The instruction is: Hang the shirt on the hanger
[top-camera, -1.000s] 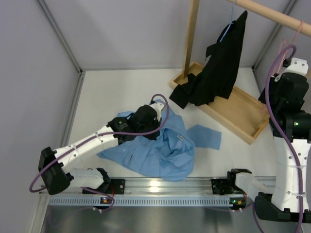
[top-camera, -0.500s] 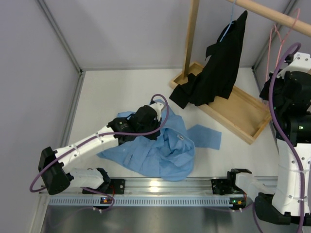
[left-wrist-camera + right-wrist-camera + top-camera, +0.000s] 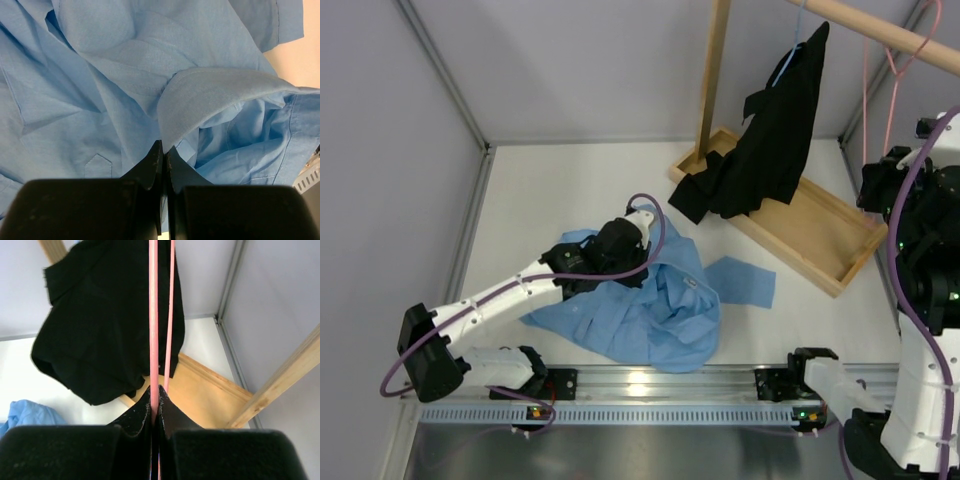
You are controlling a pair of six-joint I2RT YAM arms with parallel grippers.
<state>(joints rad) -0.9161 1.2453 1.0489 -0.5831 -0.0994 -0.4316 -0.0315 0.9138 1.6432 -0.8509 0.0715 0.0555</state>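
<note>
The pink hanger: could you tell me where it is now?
Top external view, far right: the pink hanger is by the wooden rail, right of the black garment, its wire pinched in the right end effector.

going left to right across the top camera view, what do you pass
left arm's base → shirt → black garment → hanger
</note>
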